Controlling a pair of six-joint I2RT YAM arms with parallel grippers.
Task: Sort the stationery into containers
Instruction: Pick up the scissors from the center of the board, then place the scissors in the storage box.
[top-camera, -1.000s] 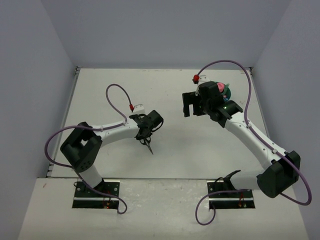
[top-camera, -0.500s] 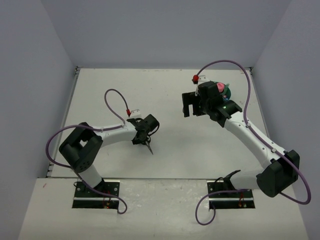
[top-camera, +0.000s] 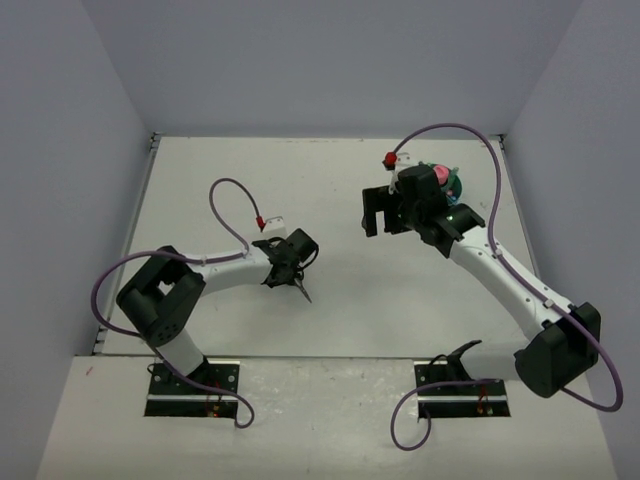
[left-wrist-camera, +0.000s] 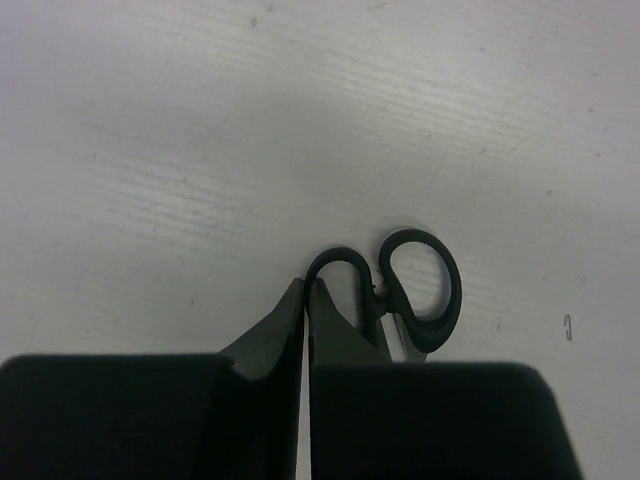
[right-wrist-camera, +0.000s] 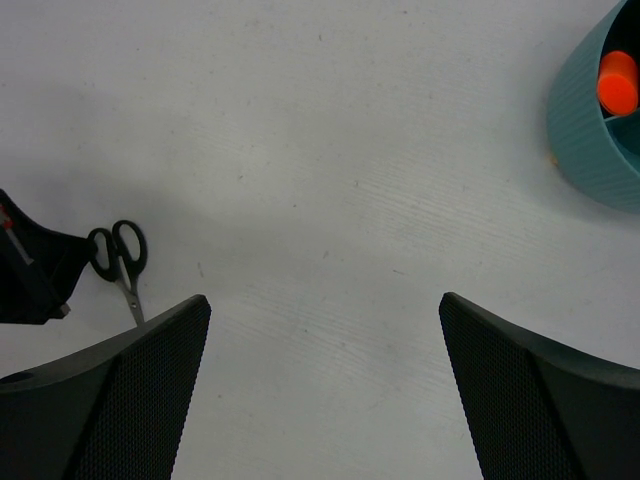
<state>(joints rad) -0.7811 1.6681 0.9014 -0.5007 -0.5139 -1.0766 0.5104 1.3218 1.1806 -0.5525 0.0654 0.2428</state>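
The black-handled scissors (top-camera: 302, 293) lie flat on the white table, blades pointing toward the near edge. They also show in the left wrist view (left-wrist-camera: 420, 290) and the right wrist view (right-wrist-camera: 122, 258). My left gripper (top-camera: 289, 271) is low over them, jaws closed to a thin slit (left-wrist-camera: 306, 283), with its tips pinching the left handle loop. The teal organizer (top-camera: 455, 186) stands at the back right, mostly hidden behind my right arm. An orange highlighter (right-wrist-camera: 617, 82) stands in it, and something pink (top-camera: 440, 175) shows at its top. My right gripper (top-camera: 383, 211) is open and empty above bare table (right-wrist-camera: 324, 296).
Grey walls close the table on the left, back and right. Purple cables loop above both arms. A tiny clip-like mark (left-wrist-camera: 567, 325) lies right of the scissors. The left gripper's body shows at the left edge of the right wrist view (right-wrist-camera: 35, 275).
My left gripper has drawn back a little toward the near left and settled lower at the scissors' handles. The scissors stay almost where they were. The right arm has barely moved.
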